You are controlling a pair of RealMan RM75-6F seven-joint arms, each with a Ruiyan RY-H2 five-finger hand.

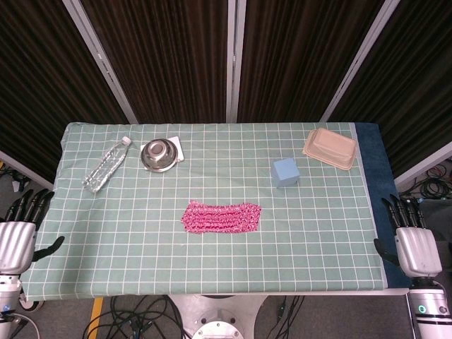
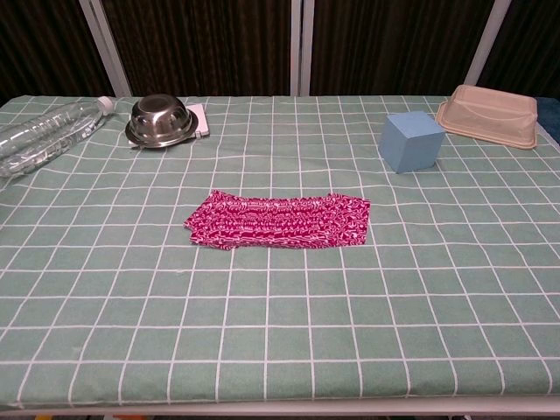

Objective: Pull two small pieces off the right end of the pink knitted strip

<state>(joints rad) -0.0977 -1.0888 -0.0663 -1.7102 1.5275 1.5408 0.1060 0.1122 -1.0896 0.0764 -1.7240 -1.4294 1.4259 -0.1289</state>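
Observation:
The pink knitted strip (image 1: 221,217) lies flat near the middle of the green checked tablecloth, its long side running left to right; the chest view shows the pink knitted strip (image 2: 278,220) in one piece. My left hand (image 1: 20,229) hangs beside the table's left edge, fingers spread and holding nothing. At the table's right edge my right hand (image 1: 412,237) is also off the cloth, with fingers apart and nothing in them. Both hands are far from the strip. Neither hand shows in the chest view.
A clear plastic bottle (image 1: 106,164) lies on its side at the back left. An upturned metal bowl (image 1: 159,154) rests on a white card beside it. A pale blue cube (image 1: 285,172) stands right of centre, and a beige lidded container (image 1: 330,148) sits at the back right.

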